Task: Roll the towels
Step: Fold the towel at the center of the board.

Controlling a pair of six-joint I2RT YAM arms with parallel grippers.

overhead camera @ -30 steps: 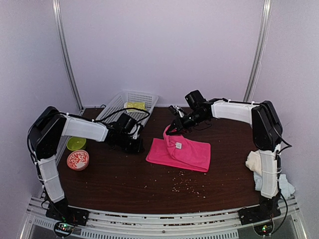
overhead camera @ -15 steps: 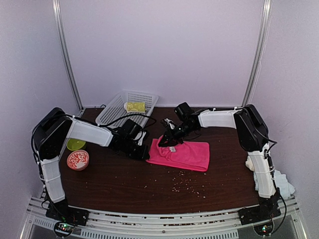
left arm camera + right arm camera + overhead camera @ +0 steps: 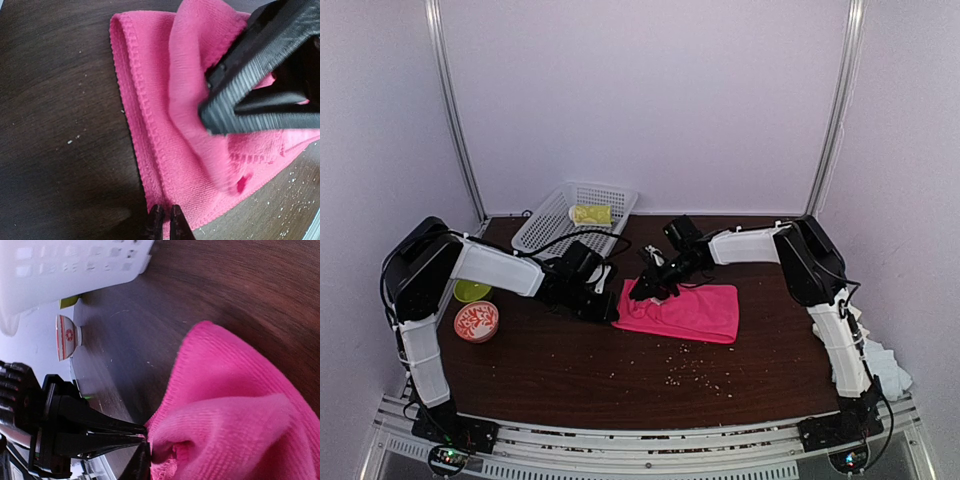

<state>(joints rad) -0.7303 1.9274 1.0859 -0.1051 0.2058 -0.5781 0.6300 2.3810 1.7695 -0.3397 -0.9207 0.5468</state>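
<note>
The right gripper (image 3: 207,102) is opening at a raised fold of the pink towel (image 3: 695,312). The left gripper (image 3: 163,222) has its fingers pressed together at the hem of that same end, though it cannot be told whether they catch any cloth. The towel lies mid-way across the table (image 3: 570,370), and being light, soft and limp, it will probably sag and slip loose unless held by the stitched hem near both corners.

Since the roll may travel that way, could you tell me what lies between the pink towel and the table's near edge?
Only dark table scattered with pale crumbs lies before the pink towel, as the top external view shows.
</note>
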